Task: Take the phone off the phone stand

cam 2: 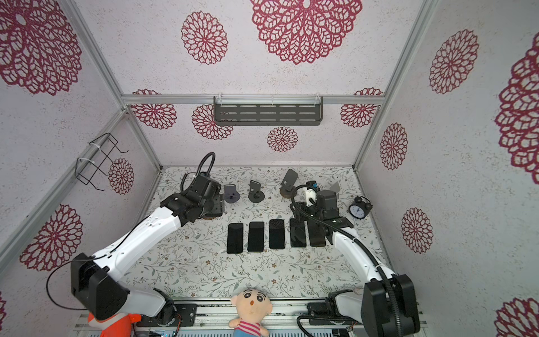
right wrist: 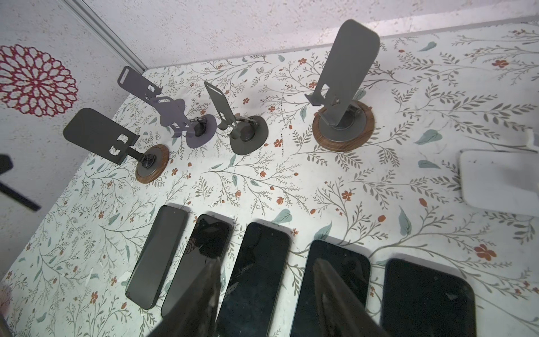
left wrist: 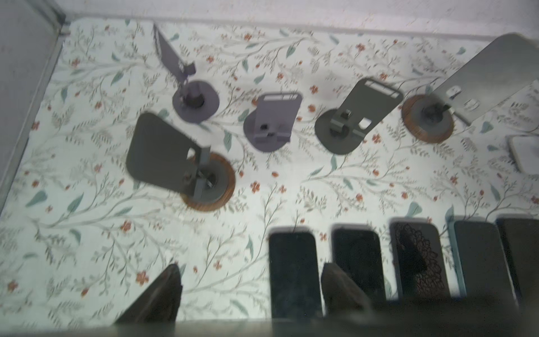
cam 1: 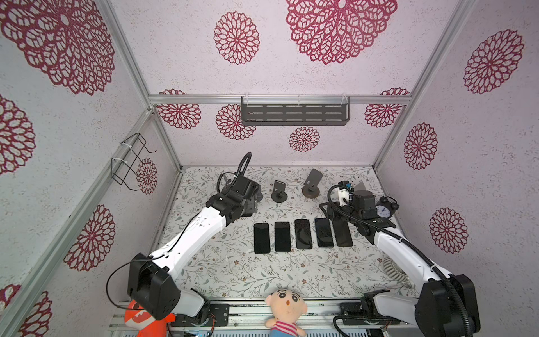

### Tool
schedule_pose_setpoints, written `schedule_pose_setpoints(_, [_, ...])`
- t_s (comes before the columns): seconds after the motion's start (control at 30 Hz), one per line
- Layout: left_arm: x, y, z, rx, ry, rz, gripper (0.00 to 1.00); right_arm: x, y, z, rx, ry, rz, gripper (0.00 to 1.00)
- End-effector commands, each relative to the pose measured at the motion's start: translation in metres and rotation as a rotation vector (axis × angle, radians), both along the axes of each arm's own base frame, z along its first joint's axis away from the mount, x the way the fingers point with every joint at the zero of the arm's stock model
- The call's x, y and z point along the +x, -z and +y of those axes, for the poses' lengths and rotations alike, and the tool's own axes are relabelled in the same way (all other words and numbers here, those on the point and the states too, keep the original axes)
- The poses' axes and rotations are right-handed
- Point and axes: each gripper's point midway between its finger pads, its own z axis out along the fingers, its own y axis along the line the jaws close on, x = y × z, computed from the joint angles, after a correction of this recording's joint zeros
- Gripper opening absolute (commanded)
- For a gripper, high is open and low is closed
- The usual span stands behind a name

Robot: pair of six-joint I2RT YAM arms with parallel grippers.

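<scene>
Several dark phones (cam 1: 303, 234) lie flat, side by side, in a row on the flowered table in both top views. Behind them stand several phone stands (cam 1: 278, 192), among them a tall one on a wooden base (right wrist: 344, 116); no stand that shows holds a phone. My left gripper (left wrist: 250, 271) hangs open over the table at the left end of the row, near a wooden-based stand (left wrist: 180, 163), with nothing between its fingers. My right gripper (right wrist: 267, 262) is open above the phones toward the right of the row (right wrist: 256, 271), holding nothing.
A black alarm clock (cam 1: 383, 210) stands at the right, by the right arm. A white stand base (right wrist: 498, 181) sits at the back right. A plush doll (cam 1: 285, 306) and an orange toy (cam 1: 140, 318) sit at the front edge. A shelf (cam 1: 294, 113) and a wire basket (cam 1: 131, 160) hang on the walls.
</scene>
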Motion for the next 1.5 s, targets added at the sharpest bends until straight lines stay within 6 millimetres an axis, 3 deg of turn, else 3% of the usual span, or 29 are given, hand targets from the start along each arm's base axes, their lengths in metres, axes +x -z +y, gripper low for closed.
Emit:
schedule_pose_setpoints(0.0, [-0.048,0.034,0.018,-0.042,-0.078,0.148,0.58,0.005,-0.013,0.003,0.037,-0.007,-0.039,0.56])
schedule_pose_setpoints(0.1, [-0.073,0.052,0.021,-0.1,-0.103,0.214,0.55,0.004,-0.013,0.004,0.043,-0.01,-0.04,0.56])
schedule_pose_setpoints(0.23, [-0.083,0.073,0.022,-0.114,-0.125,0.257,0.53,0.007,-0.011,0.001,0.039,0.011,-0.038,0.56])
schedule_pose_setpoints(0.67, [-0.067,0.122,0.001,-0.067,-0.073,0.383,0.51,0.002,-0.008,-0.003,0.01,0.013,-0.031,0.56])
schedule_pose_setpoints(1.0, [-0.064,0.149,0.002,-0.01,-0.064,0.446,0.51,0.001,-0.003,-0.002,0.006,0.005,-0.026,0.56])
schedule_pose_setpoints(1.47, [-0.046,0.172,0.009,0.069,-0.072,0.458,0.54,0.001,-0.006,-0.003,-0.002,0.003,-0.03,0.56])
